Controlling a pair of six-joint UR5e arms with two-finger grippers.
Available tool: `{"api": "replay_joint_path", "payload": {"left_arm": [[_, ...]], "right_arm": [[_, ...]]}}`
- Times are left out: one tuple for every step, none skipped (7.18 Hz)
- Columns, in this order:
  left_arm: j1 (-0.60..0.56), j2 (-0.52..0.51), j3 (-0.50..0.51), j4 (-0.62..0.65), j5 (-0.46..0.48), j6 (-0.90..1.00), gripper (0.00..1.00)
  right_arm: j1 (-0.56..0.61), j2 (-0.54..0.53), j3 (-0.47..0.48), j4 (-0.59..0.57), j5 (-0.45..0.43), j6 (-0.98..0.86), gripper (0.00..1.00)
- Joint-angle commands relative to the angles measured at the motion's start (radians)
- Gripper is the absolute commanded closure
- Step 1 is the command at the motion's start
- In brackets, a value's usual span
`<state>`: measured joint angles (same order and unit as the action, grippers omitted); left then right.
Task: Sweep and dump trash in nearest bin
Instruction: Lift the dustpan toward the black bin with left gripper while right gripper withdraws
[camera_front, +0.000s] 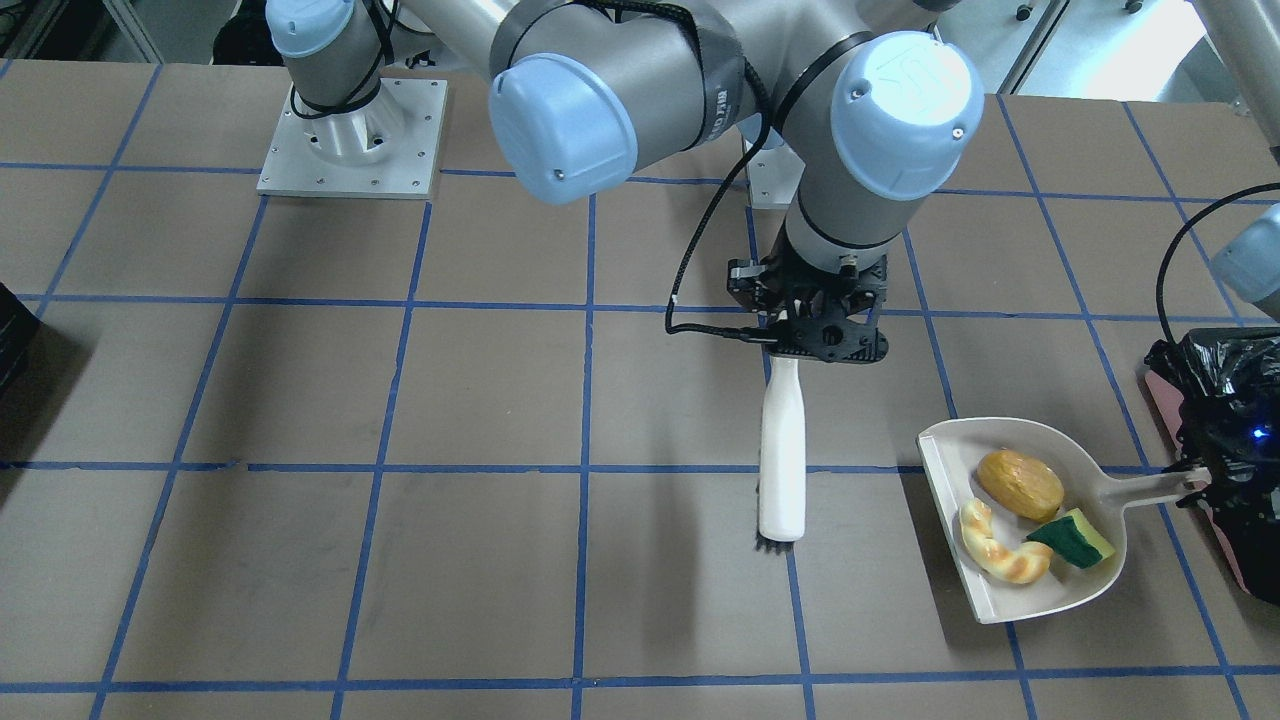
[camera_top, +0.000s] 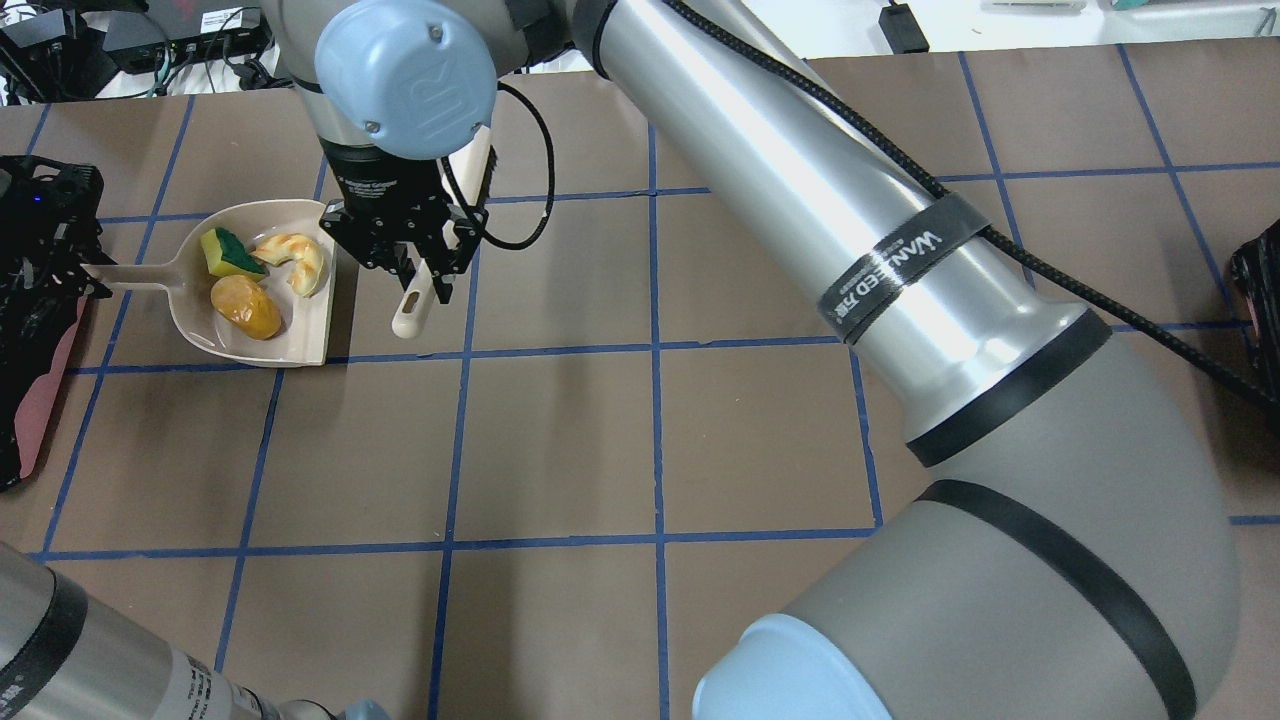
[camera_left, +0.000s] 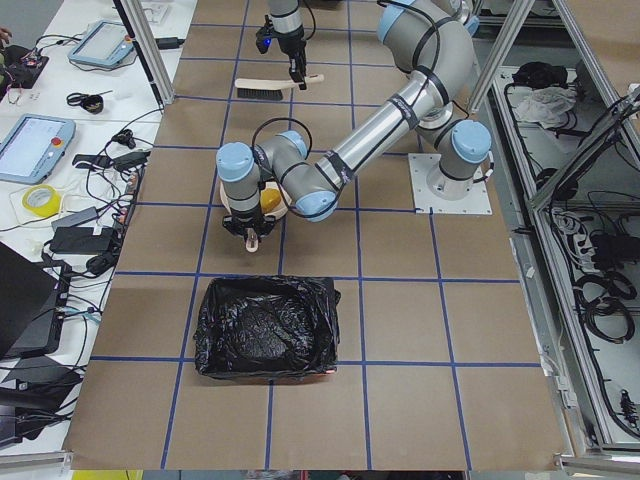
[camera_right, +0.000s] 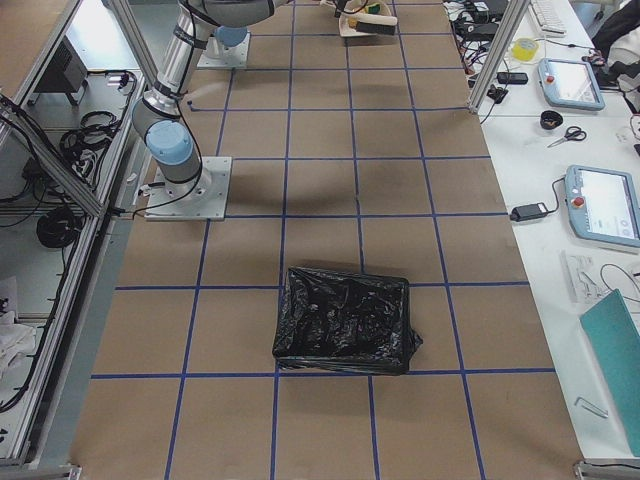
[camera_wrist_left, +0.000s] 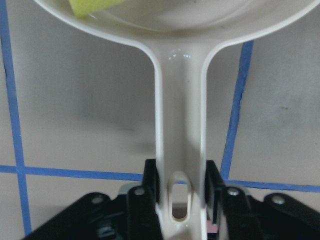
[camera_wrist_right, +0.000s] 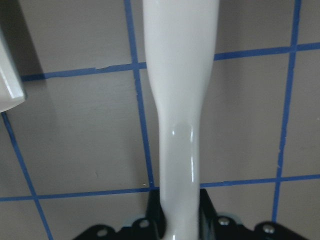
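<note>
The left fingers (camera_wrist_left: 150, 180) clamp the dustpan (camera_front: 1045, 597) handle, the right fingers (camera_wrist_right: 204, 212) the brush (camera_front: 782, 450). The trash (camera_front: 1020, 484) lies in the dustpan, beside the bin (camera_front: 1235, 400).

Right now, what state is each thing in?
dustpan: level, loaded, handle gripped.
brush: held by its handle, clear of the dustpan.
pastry bit: in the dustpan.
yellow-green wedge: in the dustpan.
brown bread roll: in the dustpan.
bin: open, bag-lined, no trash seen inside.
left gripper: shut on dustpan.
right gripper: shut on brush.
</note>
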<state>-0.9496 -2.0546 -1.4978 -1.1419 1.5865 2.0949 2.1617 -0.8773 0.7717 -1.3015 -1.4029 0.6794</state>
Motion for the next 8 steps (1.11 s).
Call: {"api": "replay_joint_path", "payload": {"left_arm": [[0.051,0.045,0.060,-0.106,-0.026,-0.054,1.00],[0.104,0.066,0.135,-0.201,-0.026,-0.106,1.00],[0.170,0.067,0.213,-0.270,-0.025,-0.111,1.00],[0.231,0.062,0.272,-0.294,-0.017,-0.111,1.00],[0.291,0.056,0.307,-0.294,0.001,-0.102,1.00],[0.340,0.038,0.350,-0.292,0.010,-0.090,1.00],[0.376,0.024,0.384,-0.286,0.038,-0.055,1.00],[0.420,0.007,0.424,-0.282,0.047,-0.052,1.00]], "right_arm": [[-0.112,-0.148,0.245,-0.005,-0.002,-0.113,1.00],[-0.138,-0.260,0.431,-0.063,-0.022,-0.168,1.00],[-0.144,-0.358,0.657,-0.234,-0.077,-0.175,1.00],[-0.145,-0.426,0.875,-0.450,-0.087,-0.185,1.00],[-0.143,-0.446,0.988,-0.623,-0.090,-0.182,1.00],[-0.134,-0.450,1.006,-0.625,-0.088,-0.170,1.00],[-0.129,-0.447,1.029,-0.628,-0.090,-0.163,1.00],[-0.126,-0.437,1.052,-0.628,-0.087,-0.167,1.00]]}}
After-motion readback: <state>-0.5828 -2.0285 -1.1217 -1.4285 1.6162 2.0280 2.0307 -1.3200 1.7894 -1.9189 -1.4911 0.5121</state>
